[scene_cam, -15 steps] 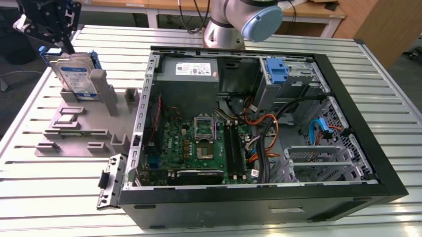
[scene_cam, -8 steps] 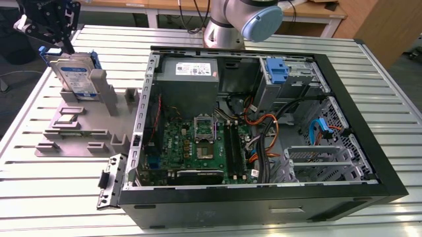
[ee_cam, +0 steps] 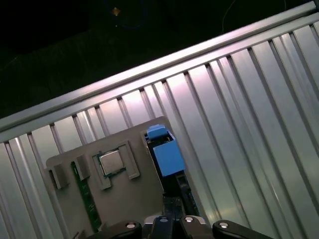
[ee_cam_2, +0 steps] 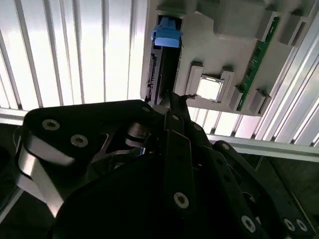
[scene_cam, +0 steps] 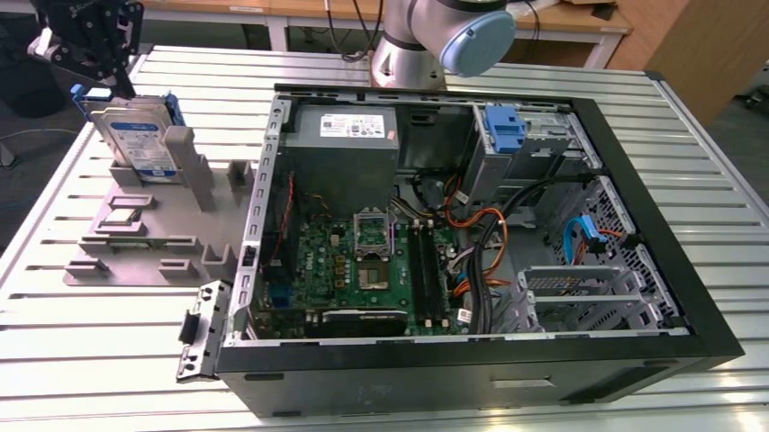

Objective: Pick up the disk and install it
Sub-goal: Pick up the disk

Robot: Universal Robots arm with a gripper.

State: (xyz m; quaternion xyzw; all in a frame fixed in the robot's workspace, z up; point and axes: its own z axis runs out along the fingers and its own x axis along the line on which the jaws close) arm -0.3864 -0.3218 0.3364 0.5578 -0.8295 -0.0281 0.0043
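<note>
The disk (scene_cam: pixel 135 139) stands on edge in a slot at the far end of a grey holder (scene_cam: pixel 157 243), at the exterior view's left. It is silver with a white-and-blue label and a blue frame. My gripper (scene_cam: pixel 114 85) hangs just above its top edge, close to touching it. In both wrist views the disk (ee_cam_2: pixel 162 64) (ee_cam: pixel 167 157) is seen edge-on from above, with its blue tab showing. The gripper (ee_cam_2: pixel 172 99) (ee_cam: pixel 172 221) is right beside it there.
An open computer case (scene_cam: pixel 420 378) lies at the exterior view's right, with a motherboard, cables, a blue bracket (scene_cam: pixel 511 135) and a metal cage (scene_cam: pixel 577 288). The grey holder also carries a processor chip (ee_cam_2: pixel 209 88) and a memory stick (ee_cam_2: pixel 256 55). The arm's base (scene_cam: pixel 409 45) stands behind the case.
</note>
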